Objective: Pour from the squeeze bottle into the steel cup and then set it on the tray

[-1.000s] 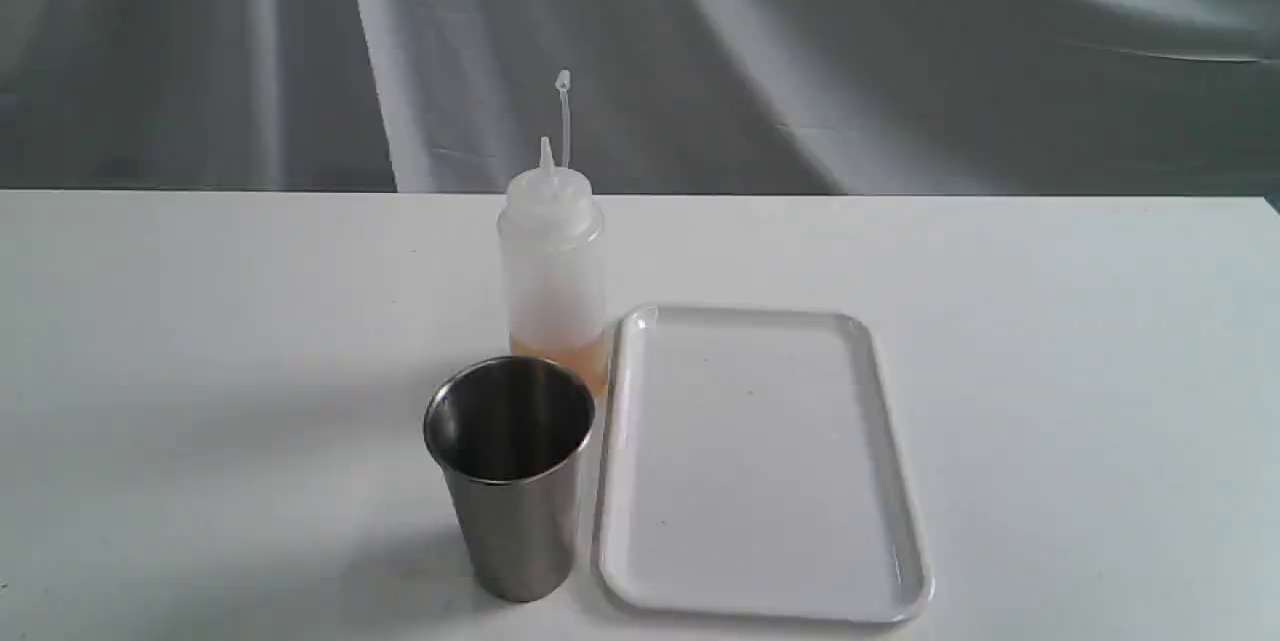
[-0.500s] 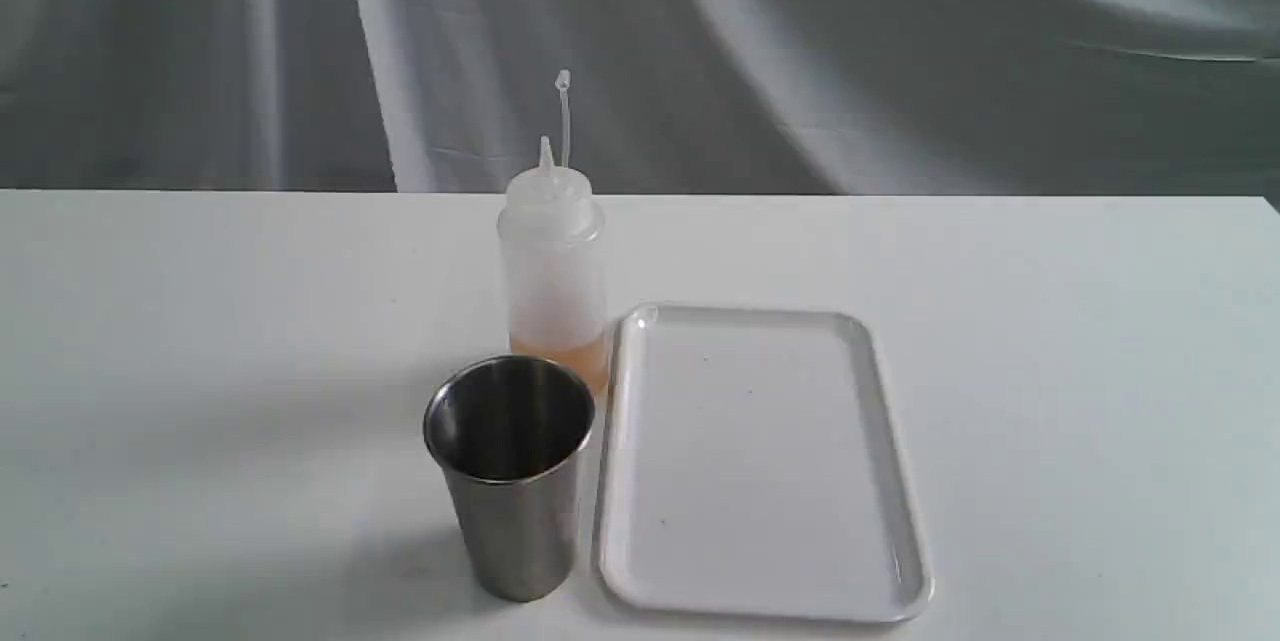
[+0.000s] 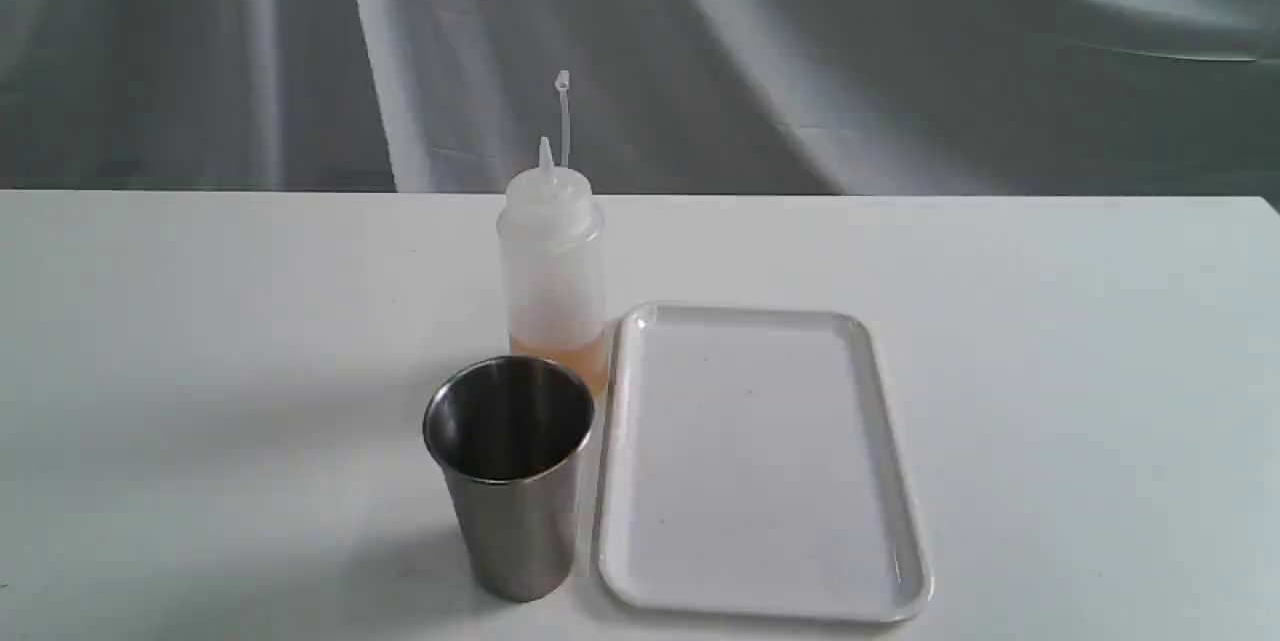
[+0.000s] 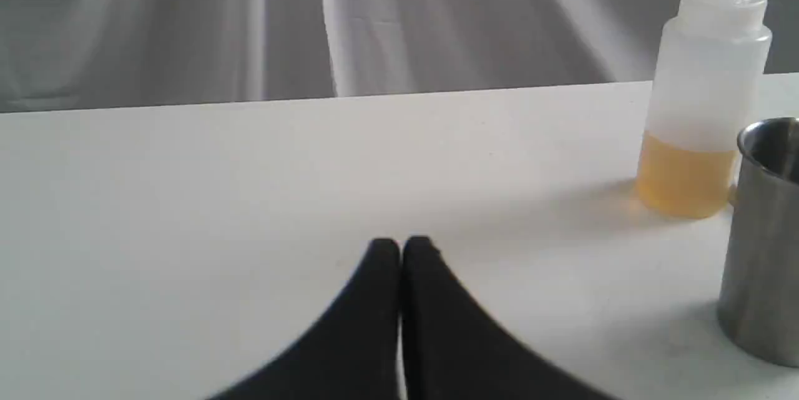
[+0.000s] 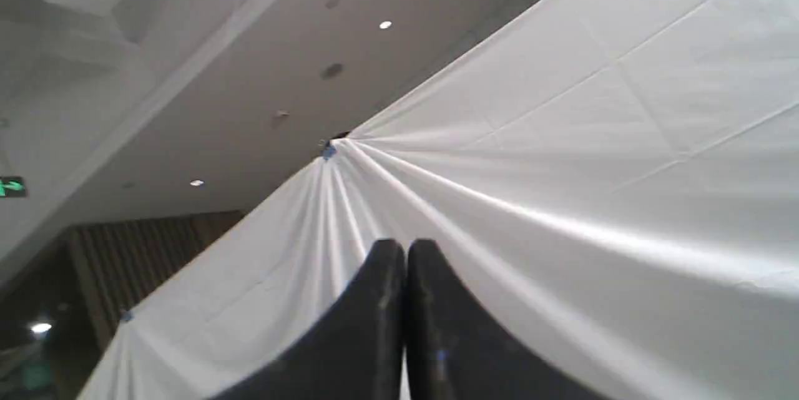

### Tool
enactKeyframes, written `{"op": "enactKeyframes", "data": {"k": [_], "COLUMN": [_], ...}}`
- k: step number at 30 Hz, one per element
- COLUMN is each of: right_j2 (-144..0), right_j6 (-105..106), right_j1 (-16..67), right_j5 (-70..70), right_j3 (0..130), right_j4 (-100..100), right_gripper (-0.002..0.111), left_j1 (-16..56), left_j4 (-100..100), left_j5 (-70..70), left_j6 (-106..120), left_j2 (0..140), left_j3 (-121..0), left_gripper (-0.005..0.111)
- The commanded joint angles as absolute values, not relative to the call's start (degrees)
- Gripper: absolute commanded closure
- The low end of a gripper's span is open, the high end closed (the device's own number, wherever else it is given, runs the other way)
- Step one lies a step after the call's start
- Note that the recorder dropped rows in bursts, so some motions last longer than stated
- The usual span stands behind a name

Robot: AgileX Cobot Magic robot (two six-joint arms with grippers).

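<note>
The squeeze bottle (image 3: 552, 266) stands upright on the white table, a little amber liquid at its bottom, its cap strap sticking up. Just in front of it is the steel cup (image 3: 510, 476), upright and empty. The white tray (image 3: 900, 481) lies flat to the right of both, nothing on it. No gripper shows in the exterior view. In the left wrist view my left gripper (image 4: 401, 244) is shut, well above the table, with the squeeze bottle (image 4: 702, 100) and steel cup (image 4: 761, 244) off to one side. My right gripper (image 5: 404, 245) is shut and points up at the cloth backdrop and ceiling.
A grey draped cloth (image 3: 700, 51) hangs behind the table's (image 3: 200, 321) far edge. The white tabletop stretches wide on both sides of the three objects.
</note>
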State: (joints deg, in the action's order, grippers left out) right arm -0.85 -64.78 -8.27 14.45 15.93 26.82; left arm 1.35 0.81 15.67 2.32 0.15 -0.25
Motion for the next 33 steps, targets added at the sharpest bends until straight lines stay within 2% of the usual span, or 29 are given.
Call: {"op": "enactKeyframes", "data": {"k": [1,9,21,24,27,33], "right_j2": [-4.3,-20.1,-43.4,-48.7,-52.8,-62.0], "right_j6": [-66.4,-66.3,-66.6,-66.4,-66.4,-60.3], "right_j1": [-8.6,-8.6,-7.9,-4.8,1.8,13.6], "right_j5": [5.6,5.4,9.0,9.4,10.2,-6.9], "right_j3": [23.8,35.0,44.0,46.4,50.0,58.7], "right_j4": [33.3,37.1,39.0,39.6,44.2,44.8], "right_gripper": [0.108,0.108,0.108,0.108,0.108,0.108], "left_j1": [1.3,1.3,1.3,1.3,1.3,1.3], "left_j4": [0.9,0.9,0.9,0.9,0.9,0.9], "left_j5": [15.2,15.2,15.2,15.2,15.2,15.2], "left_j6": [2.1,2.0,2.1,2.1,2.1,2.0], "left_j2": [0.0,0.0,0.0,0.0,0.0,0.0], "left_j3": [0.0,0.0,0.0,0.0,0.0,0.0], "left_gripper": [0.107,0.107,0.107,0.107,0.107,0.107]}}
